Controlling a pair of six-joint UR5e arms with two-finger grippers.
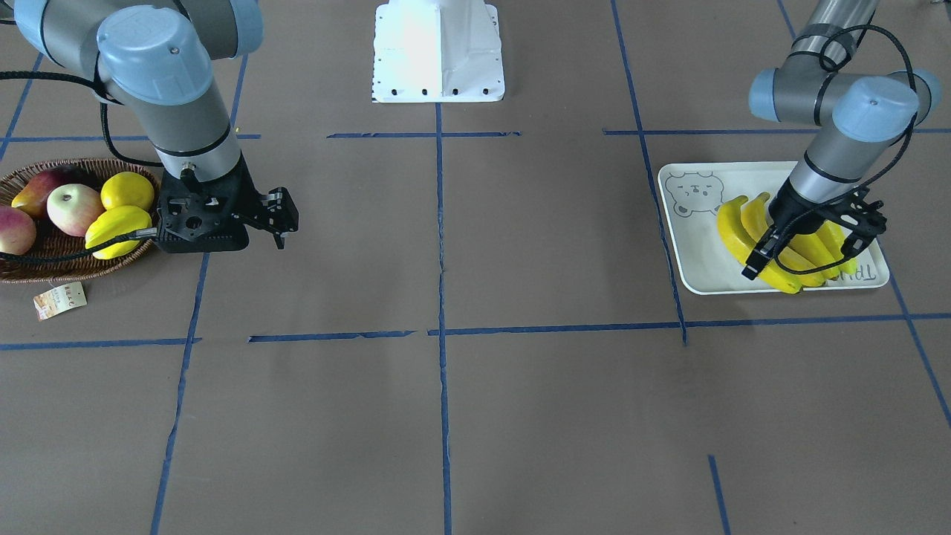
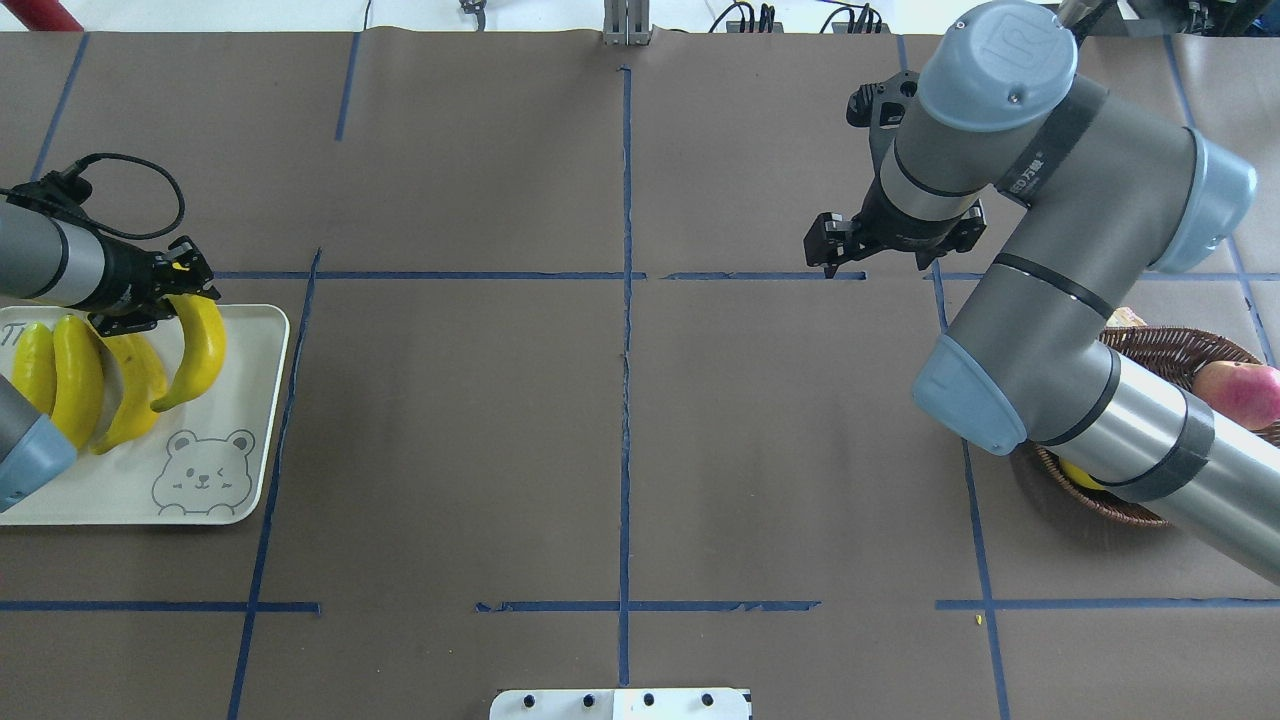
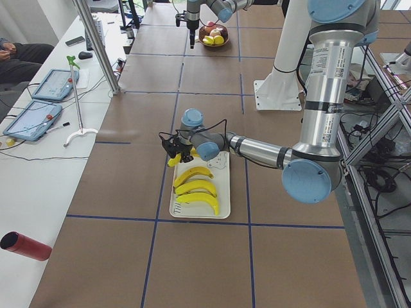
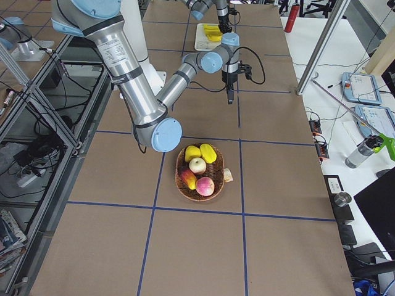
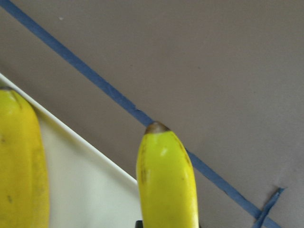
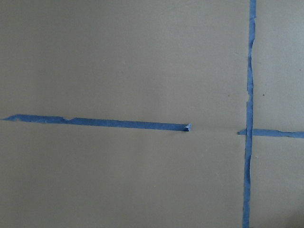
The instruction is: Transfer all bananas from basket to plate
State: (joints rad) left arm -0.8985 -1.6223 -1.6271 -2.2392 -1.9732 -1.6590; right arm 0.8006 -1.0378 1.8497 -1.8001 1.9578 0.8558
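L gripper (image 2: 182,288) clamped on banana (image 2: 200,345) at plate's (image 2: 255,480) far edge, 3 bananas (image 2: 75,380) alongside. R gripper (image 1: 278,221) beside basket (image 1: 44,271) w/ apples (image 1: 74,208); jaws unclear.

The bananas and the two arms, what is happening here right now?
The left gripper has its jaws closed on a fourth banana at the tray, beside three bananas that lie on it. Whether it touches the tray, I cannot tell. The right gripper hangs over the table next to the basket, holding nothing. The basket shows only other fruit, no banana.
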